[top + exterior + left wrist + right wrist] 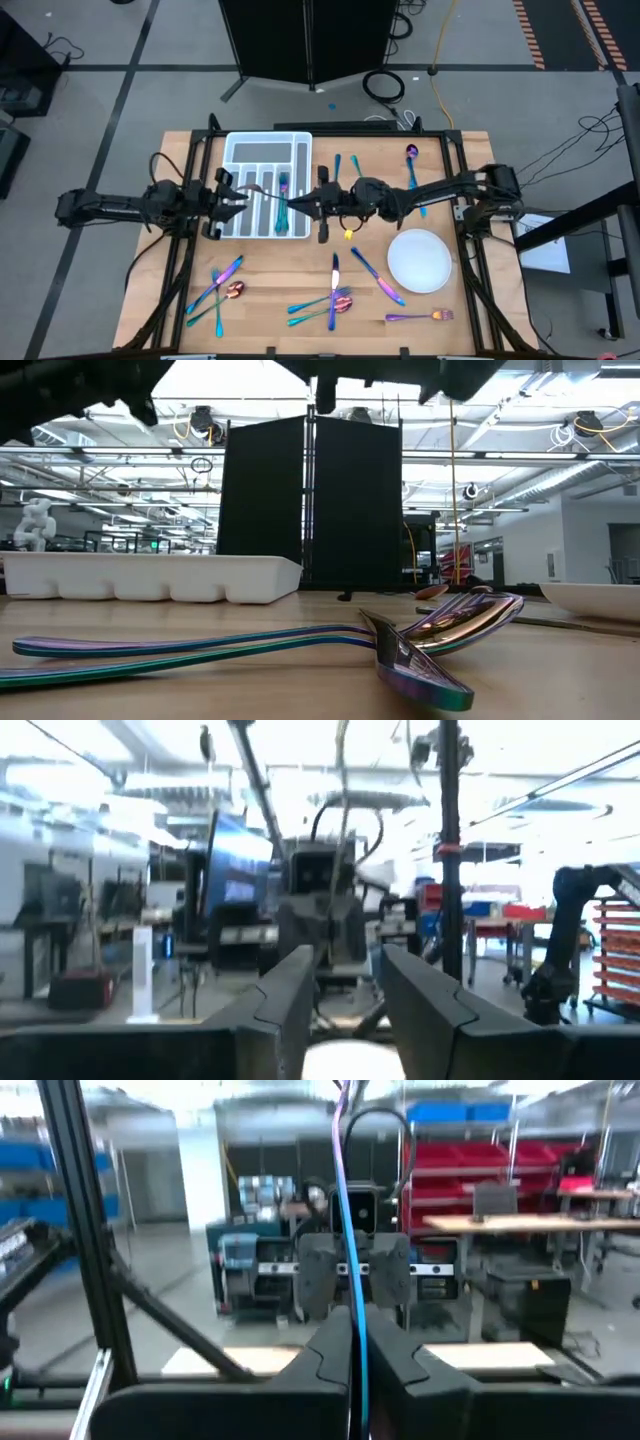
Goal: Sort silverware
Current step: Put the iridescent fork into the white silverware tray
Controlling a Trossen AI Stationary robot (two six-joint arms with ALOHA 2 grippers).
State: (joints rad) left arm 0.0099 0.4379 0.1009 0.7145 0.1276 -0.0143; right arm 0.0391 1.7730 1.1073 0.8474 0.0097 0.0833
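Observation:
The silverware is slim rainbow-metal cutlery. Loose pieces lie on the wooden table, in a group at the near left (225, 285), a group at the near middle (335, 297) and beside the tray at the far side (357, 165). My right gripper (296, 203) hovers at the right edge of the white divided tray (268, 150), shut on one blue-purple piece (345, 1190). My left gripper (232, 195) hovers over the tray's left part. It is open (345, 965), with nothing between its fingers. Two teal pieces lie in a tray compartment. My right gripper pinches the slim blue-purple piece (352, 1280) between its two shut fingers (328, 1342). The fingers point about level toward the table's left and lie along the piece. The piece sticks out from the fingers toward my left gripper, lifted clear. Which end is held, I cannot tell.
A round white plate (420, 260) sits at the near right, with a fork (420, 317) and a knife (380, 280) beside it. A spoon (412, 160) lies at the far right. In the low view a fork and spoon (440, 630) lie close, in front of the tray (150, 578).

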